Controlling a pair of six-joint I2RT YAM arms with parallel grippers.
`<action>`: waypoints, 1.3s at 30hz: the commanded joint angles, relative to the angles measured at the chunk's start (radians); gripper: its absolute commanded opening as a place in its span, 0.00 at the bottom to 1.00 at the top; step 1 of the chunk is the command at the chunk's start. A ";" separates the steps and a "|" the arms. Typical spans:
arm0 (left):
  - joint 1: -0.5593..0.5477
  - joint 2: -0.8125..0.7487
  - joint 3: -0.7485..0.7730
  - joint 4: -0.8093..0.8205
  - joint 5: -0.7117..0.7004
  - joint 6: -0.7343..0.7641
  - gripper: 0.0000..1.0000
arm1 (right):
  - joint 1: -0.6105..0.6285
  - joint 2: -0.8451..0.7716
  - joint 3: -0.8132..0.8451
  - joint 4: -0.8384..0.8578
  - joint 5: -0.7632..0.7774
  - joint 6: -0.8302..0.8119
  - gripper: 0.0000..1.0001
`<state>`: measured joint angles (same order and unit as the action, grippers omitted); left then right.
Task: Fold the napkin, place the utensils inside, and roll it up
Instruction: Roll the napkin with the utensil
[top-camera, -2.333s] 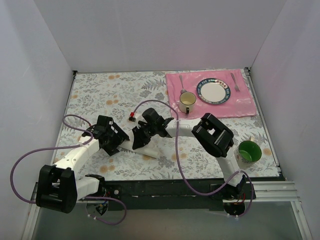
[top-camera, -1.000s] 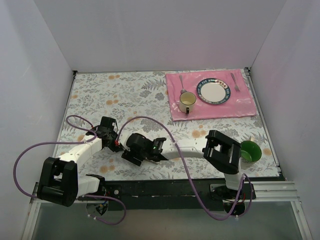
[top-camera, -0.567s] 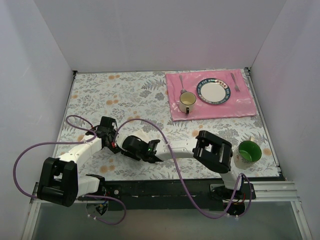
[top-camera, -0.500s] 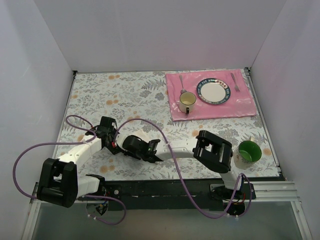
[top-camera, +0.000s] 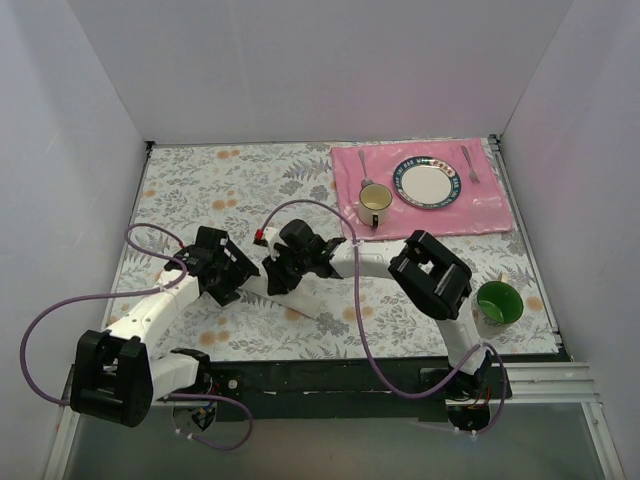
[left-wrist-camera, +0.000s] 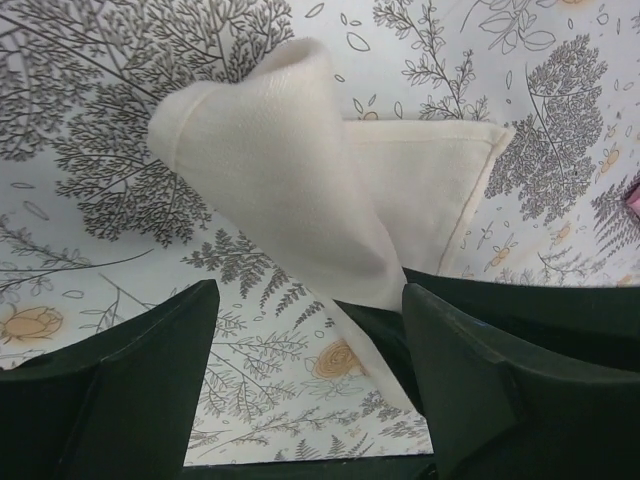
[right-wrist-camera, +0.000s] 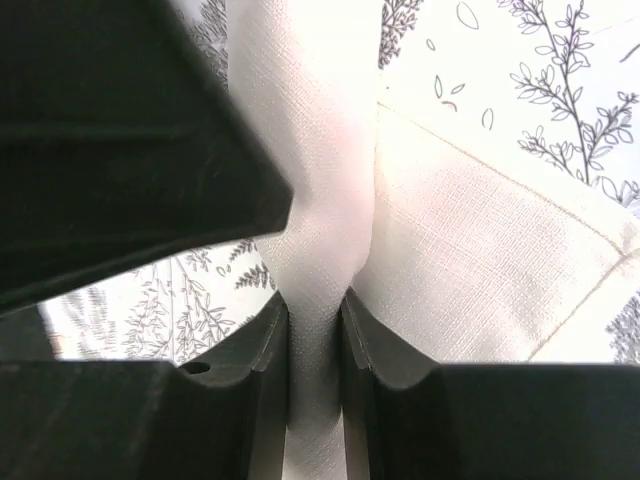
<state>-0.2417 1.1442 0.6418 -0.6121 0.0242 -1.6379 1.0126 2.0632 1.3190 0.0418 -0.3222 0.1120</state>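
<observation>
Okay, your right gripper (right-wrist-camera: 316, 325) is pinching a fold of the napkin (right-wrist-camera: 480, 250); your left gripper (left-wrist-camera: 310, 300), at its 9 o'clock, is spread wide.

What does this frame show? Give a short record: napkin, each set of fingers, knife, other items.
napkin: off-white cloth, partly rolled, one flat flap showing, on the floral tabletop between the arms
right fingers: shut on a fold of the napkin
left fingers: open, one on either side of the roll, not pinching it
knife: not in view
other items: pink placemat at far right with plate, mug, spoon, fork; green cup at near right
</observation>
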 joint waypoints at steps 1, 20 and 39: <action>-0.008 0.045 0.006 0.051 0.094 0.003 0.73 | -0.069 0.118 -0.010 0.055 -0.360 0.173 0.27; -0.016 0.112 -0.085 0.144 -0.036 0.001 0.60 | -0.146 0.212 -0.047 0.250 -0.611 0.420 0.36; -0.016 0.086 -0.056 0.094 0.008 0.015 0.29 | 0.136 -0.179 -0.047 -0.123 0.461 -0.100 0.74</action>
<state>-0.2531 1.2346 0.5652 -0.4812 0.0429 -1.6432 1.0714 1.9251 1.2842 -0.0769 -0.1524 0.1280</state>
